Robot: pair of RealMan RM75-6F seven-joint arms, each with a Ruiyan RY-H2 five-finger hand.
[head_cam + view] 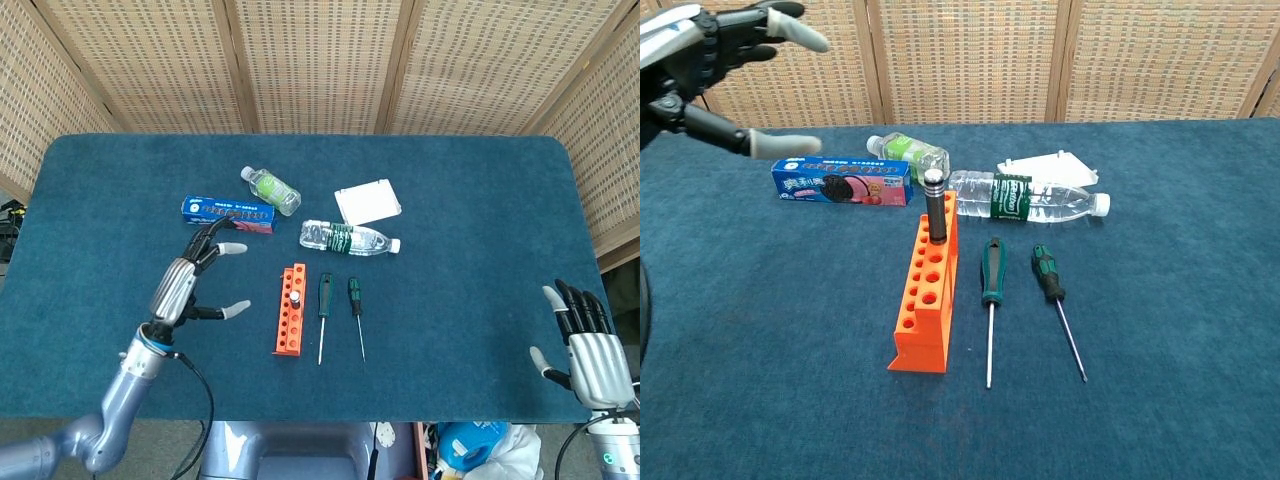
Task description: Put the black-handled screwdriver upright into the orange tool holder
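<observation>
Left hand (190, 283): fingers spread, empty, left of orange tool holder (927, 296). Black-handled screwdriver (935, 206): upright in holder. Right hand (585, 342): spread, empty, table's edge.

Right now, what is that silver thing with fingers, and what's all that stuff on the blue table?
It's a robot's left hand, open and holding nothing. Its right hand waits at the table's edge, also empty. One picture looks down from the robot's head, the other from its chest. On the blue table an orange tool holder has a black-handled screwdriver standing upright in it. Beside it lie two green-handled screwdrivers, two bottles, a cookie box and a white card.
</observation>
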